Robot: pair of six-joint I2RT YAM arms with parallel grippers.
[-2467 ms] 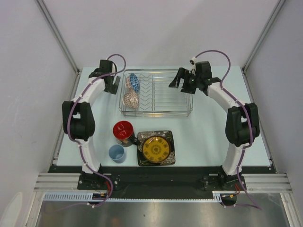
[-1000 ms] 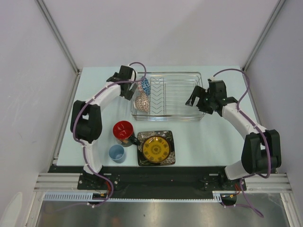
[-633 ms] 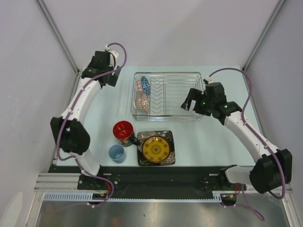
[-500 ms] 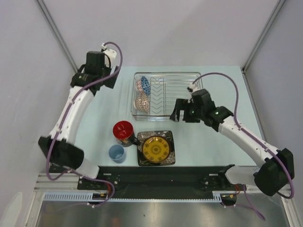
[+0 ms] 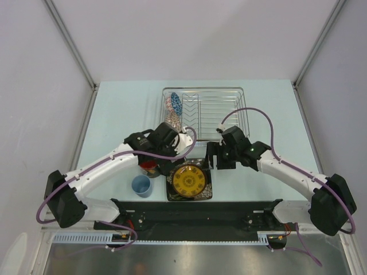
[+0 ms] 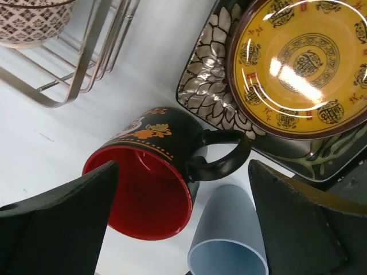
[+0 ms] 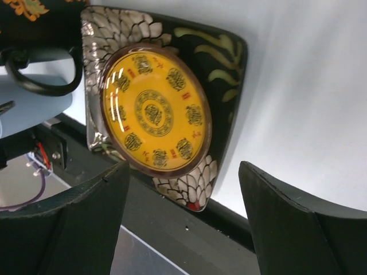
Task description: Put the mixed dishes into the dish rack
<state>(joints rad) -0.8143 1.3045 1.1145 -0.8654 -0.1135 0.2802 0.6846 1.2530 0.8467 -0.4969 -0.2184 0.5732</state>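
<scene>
The silver dish rack (image 5: 212, 112) stands at the back with a pinkish bowl (image 5: 171, 121) and a blue bowl (image 5: 176, 103) on edge at its left end. In front, the yellow plate (image 5: 189, 179) lies on the dark square plate (image 5: 171, 193). The black mug (image 6: 163, 134) with a red inside stands beside the light-blue cup (image 6: 229, 246). My left gripper (image 6: 182, 167) hangs open over the mug, which my arm mostly hides in the top view. My right gripper (image 7: 183, 166) is open above the far right corner of the square plate (image 7: 229, 63), holding nothing.
The black front rail (image 5: 195, 209) runs just below the plates. Grey walls close both sides of the pale table (image 5: 114, 109). The rack's wire corner (image 6: 86, 63) and a patterned bowl (image 6: 28, 23) lie just beyond the mug.
The rack was shifted to the right. Both arms then left it and swung toward the near dishes: the left gripper over the mug, the right one to the plates' right edge.
</scene>
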